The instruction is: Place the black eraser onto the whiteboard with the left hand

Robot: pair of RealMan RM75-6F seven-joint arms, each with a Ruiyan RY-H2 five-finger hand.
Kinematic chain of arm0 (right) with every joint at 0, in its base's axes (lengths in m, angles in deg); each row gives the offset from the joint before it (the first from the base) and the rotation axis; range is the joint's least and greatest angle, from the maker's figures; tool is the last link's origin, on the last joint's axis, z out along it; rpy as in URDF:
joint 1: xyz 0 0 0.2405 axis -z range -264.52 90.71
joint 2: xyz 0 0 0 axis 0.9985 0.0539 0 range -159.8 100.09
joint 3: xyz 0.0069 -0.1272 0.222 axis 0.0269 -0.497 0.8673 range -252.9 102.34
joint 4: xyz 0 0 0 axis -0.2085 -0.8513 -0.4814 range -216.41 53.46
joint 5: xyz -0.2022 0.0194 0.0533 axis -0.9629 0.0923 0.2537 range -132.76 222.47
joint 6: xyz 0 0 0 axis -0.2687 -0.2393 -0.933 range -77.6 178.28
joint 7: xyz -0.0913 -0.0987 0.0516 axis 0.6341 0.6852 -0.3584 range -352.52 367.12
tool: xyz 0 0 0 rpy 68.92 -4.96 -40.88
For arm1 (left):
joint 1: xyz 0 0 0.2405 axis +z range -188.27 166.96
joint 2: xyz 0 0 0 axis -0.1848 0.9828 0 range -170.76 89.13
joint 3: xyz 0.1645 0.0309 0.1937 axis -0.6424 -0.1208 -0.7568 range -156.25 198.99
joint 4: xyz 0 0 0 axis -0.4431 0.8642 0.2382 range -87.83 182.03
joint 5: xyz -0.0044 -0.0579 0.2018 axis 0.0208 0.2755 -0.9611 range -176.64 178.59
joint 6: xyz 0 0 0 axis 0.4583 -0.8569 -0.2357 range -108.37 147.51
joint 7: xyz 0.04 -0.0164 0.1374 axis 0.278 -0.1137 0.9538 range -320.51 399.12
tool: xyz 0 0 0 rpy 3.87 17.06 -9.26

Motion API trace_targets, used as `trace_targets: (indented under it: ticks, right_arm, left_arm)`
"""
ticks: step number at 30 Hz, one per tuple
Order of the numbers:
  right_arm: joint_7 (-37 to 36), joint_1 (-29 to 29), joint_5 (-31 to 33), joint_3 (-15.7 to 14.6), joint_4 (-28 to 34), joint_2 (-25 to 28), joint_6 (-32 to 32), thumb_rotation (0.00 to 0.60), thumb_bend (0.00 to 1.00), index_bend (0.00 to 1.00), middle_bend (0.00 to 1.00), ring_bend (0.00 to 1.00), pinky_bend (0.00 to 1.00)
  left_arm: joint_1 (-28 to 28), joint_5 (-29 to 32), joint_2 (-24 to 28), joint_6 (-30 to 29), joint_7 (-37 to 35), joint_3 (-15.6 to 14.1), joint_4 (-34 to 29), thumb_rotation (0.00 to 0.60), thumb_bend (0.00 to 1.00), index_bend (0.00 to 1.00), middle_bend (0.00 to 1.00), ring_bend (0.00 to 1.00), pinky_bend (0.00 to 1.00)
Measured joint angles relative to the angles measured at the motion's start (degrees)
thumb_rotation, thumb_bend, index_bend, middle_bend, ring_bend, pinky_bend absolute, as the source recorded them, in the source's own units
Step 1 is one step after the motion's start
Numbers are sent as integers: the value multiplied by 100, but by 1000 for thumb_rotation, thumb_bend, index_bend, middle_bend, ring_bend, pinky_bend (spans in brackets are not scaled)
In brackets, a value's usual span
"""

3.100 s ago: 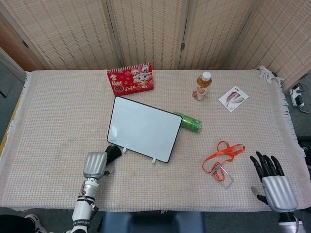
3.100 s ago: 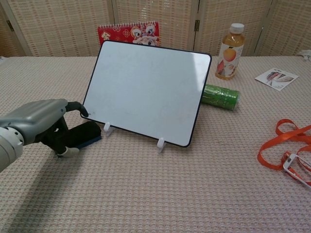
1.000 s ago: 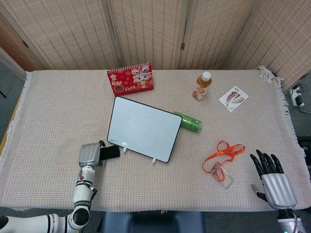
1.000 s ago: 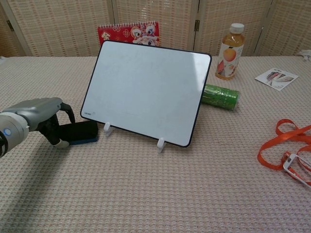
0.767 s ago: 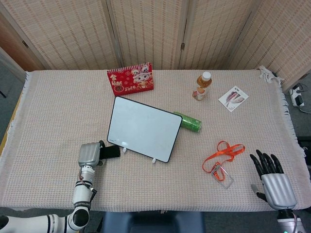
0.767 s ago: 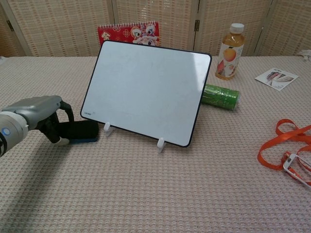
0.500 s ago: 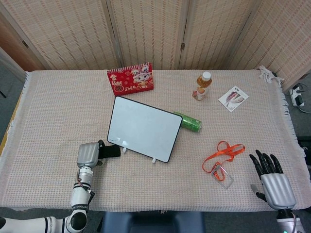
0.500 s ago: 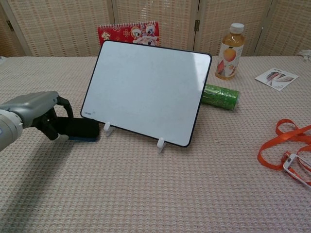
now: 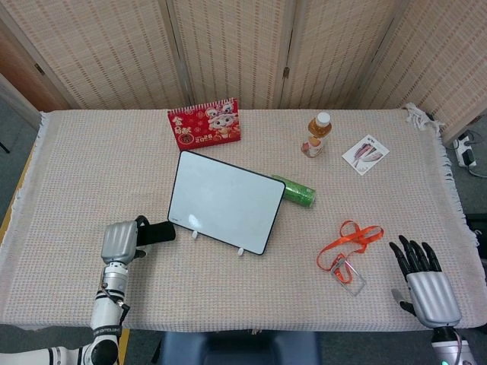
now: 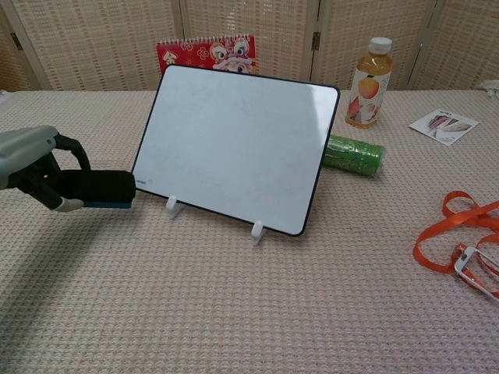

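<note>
- The left hand [image 10: 35, 175] has its fingers wrapped round one end of the black eraser [image 10: 97, 188], which sticks out from the grip toward the whiteboard [image 10: 234, 144]; the eraser looks lifted clear of the cloth, judging by the chest view.
- The eraser's long axis runs roughly level, pointing from the hand toward the board's near lower corner, and its free end sits just beside that corner without clearly touching it.
- From the hand, the board's white face lies ahead and to the right, tilted back on two small white feet [image 10: 258, 233]; the move likely calls for carrying the eraser further right and up before it meets the sloping face.
- The right hand [image 9: 426, 285] rests well apart on the far side, fingers spread and holding nothing; the left is plainly the nearer one.
- The table [image 9: 84, 175] is covered in a woven beige cloth, bare around the left hand.
- Beyond the board stand a red calendar [image 9: 204, 124] and a bottle [image 9: 316, 135]; a green roll [image 9: 295, 191] lies behind the board's far edge, and an orange lanyard [image 9: 348, 245] near the right hand.
- A woven folding screen closes the back of the room.
</note>
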State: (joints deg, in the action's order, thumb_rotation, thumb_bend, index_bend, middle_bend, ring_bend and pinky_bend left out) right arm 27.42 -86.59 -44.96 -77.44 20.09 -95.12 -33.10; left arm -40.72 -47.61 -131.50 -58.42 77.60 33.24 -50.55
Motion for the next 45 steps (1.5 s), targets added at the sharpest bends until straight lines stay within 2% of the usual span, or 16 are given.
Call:
trace_targets:
  ticks: [6, 10, 19, 25, 31, 35, 45]
  right_arm:
    - [51, -16, 44, -2, 6, -28, 45, 600, 298, 0, 0, 0, 0]
    - [45, -16, 34, -9, 14, -24, 37, 600, 299, 0, 0, 0, 0]
    - [-130, -11, 41, 9, 32, 69, -7, 600, 299, 0, 0, 0, 0]
    - [-186, -26, 90, 39, 49, 99, 1, 600, 299, 0, 0, 0, 0]
    - [-231, -11, 36, 16, 66, 122, -36, 600, 298, 0, 0, 0, 0]
    - [-317, 19, -45, -9, 76, 165, -115, 600, 298, 0, 0, 0, 0]
    - [-514, 44, -156, -54, 82, 267, -162, 600, 299, 0, 0, 0, 0]
  left_arm:
    - [129, -468, 180, 16, -657, -33, -93, 600, 399, 612, 1000, 1000, 1000]
    - [164, -1144, 87, -85, -1080, -63, 142, 600, 400, 583, 1000, 1000, 1000]
    - [-14, -2407, -1078, -619, -1660, -5, 1632, 600, 403, 574, 1000, 1000, 1000]
    - [-217, -2987, -1738, -974, -2425, 167, 2508, 600, 405, 559, 1000, 1000, 1000]
    - [-505, -3295, -2396, -1133, -2986, 305, 3584, 600, 408, 544, 1000, 1000, 1000]
    - [-766, -3366, -2826, -1031, -3080, 404, 4204, 600, 408, 539, 1000, 1000, 1000]
    - [-1217, -3344, -3364, -672, -3017, 616, 4939, 600, 408, 534, 1000, 1000, 1000]
